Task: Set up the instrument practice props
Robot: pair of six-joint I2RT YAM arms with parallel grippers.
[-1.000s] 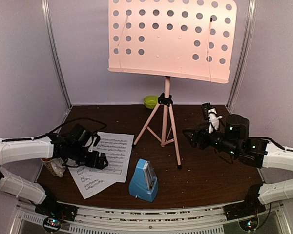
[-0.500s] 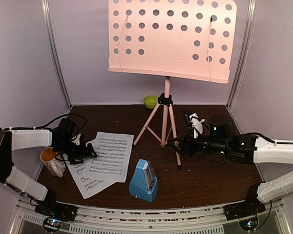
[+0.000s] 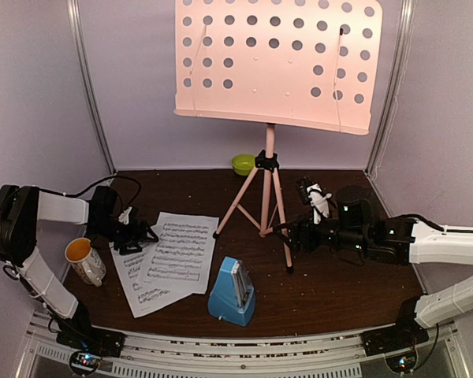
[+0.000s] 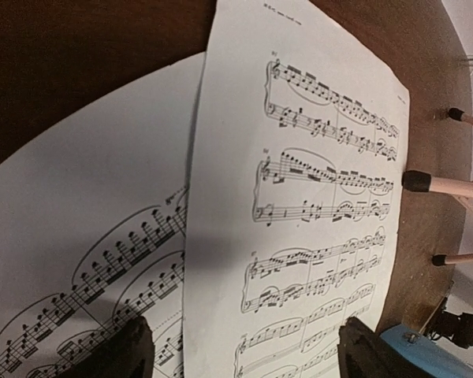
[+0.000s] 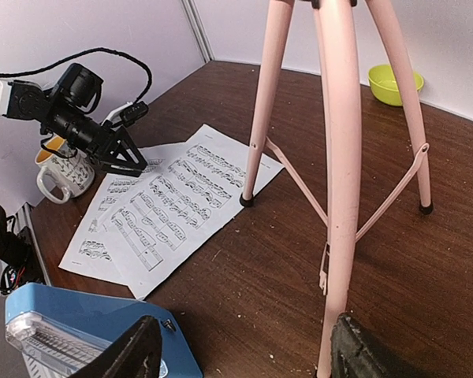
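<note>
Notation is the only print that shows: staves w/ notes on both sheet-music pages [image 3: 169, 264], plus a tiny header line at the top page's [image 4: 315, 197] upper corner, too small to read. Pages lie flat on the dark table [image 3: 339, 291], left of centre. The top page overlaps the lower page [image 4: 87, 236], and both are skewed.

L gripper [image 3: 142, 235] is low over the pages' far-left edge, jaws wide apart, nothing between them but paper below. Can't tell if the tips touch the sheet.

Pink music stand [image 3: 276, 63] is upright at centre-back, perforated desk blank. R gripper [image 5: 248, 354] is at its front leg [image 5: 339, 157], fingers spread w/ the leg between them, nearer one finger. It's not clamped; contact can't be told.

Blue metronome [image 3: 232, 293] is at front centre, just beside the pages' right edge, clear cover on; any dial markings are illegible.

White mug [image 3: 85, 261] w/ dark printed marks, unreadable, sits left of the pages. Green bowl [image 3: 243, 164] is at the back wall behind the stand.
</note>
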